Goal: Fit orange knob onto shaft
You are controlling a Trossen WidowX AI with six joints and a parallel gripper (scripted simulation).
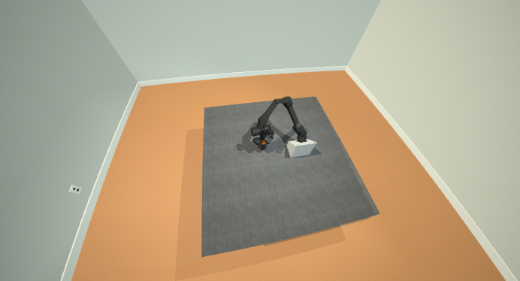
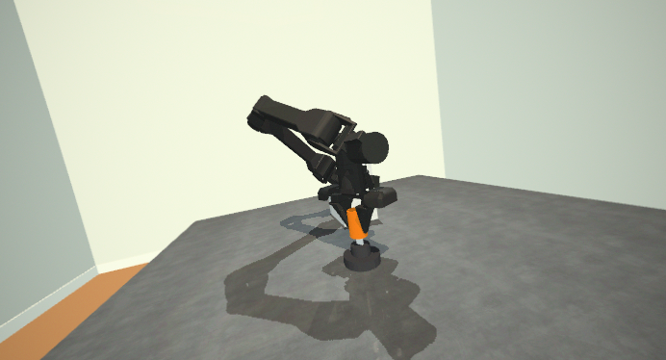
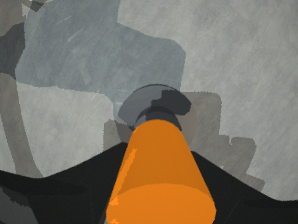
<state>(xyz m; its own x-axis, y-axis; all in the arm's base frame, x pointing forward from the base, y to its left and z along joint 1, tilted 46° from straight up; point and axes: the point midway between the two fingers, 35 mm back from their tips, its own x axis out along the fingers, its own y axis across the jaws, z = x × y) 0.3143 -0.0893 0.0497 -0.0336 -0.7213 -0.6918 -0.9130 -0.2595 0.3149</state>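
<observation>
The orange knob (image 1: 264, 142) (image 2: 355, 224) (image 3: 159, 165) is a tapered cone, wide end down in the exterior view, tilted slightly. My gripper (image 2: 357, 225) is shut on it, one finger on either side. The dark round pedestal (image 2: 362, 260) (image 3: 137, 104) stands directly below. A short piece of the silver shaft (image 2: 359, 242) shows between the knob's lower end and the pedestal's raised collar, so the knob is above the pedestal with a gap. The knob's hole and the shaft's flat side are hidden; I cannot tell whether they line up.
The arm's white wedge-shaped base (image 1: 302, 149) stands to the right of the pedestal in the top view. The grey table top (image 1: 278, 198) carries the arm's shadows around the pedestal. The arm arches over from its base.
</observation>
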